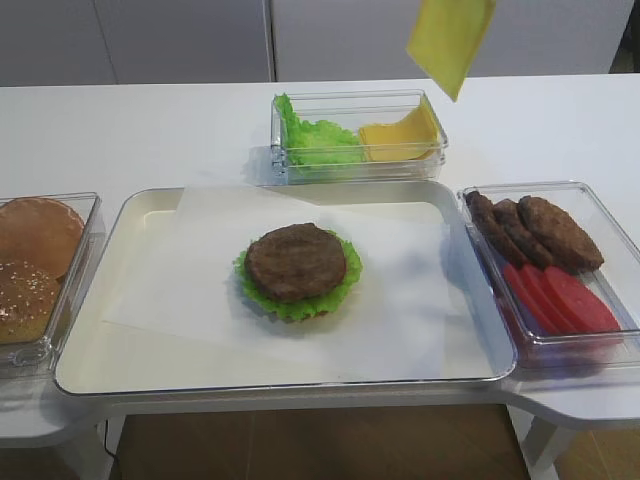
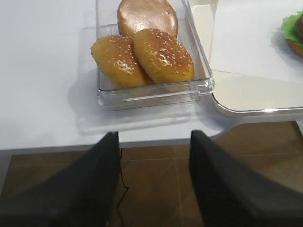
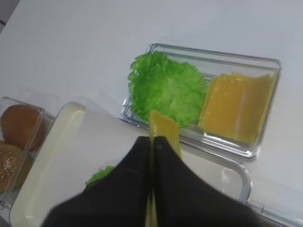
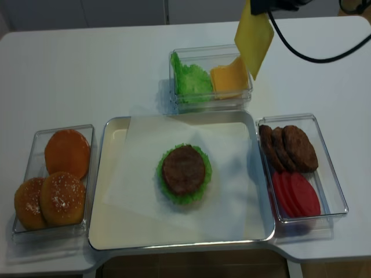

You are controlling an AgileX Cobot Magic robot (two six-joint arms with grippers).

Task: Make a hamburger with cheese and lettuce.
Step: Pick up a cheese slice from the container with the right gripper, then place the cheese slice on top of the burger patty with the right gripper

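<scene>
The right hand [image 3: 152, 142] is clamped tight on a thin, flat, bright yellow cheese slice [image 4: 253, 36], which hangs tilted in the air above the clear plastic box [image 4: 249, 91] holding ruffled green lettuce leaves [image 4: 191, 80] on the left and more yellow slices [image 4: 228, 77] on the right. The left hand [image 2: 154, 156] hangs with its dark fingers spread apart and nothing between them, off the tabletop [image 2: 42, 71] edge, near a clear box of brown bun halves [image 2: 142, 52]. The hamburger [image 4: 184, 171], a brown grilled patty over a frilly green leaf fringe, sits on white paper [image 4: 139, 174] in the middle of the cream tray [image 4: 104, 223], well apart from the held slice.
</scene>
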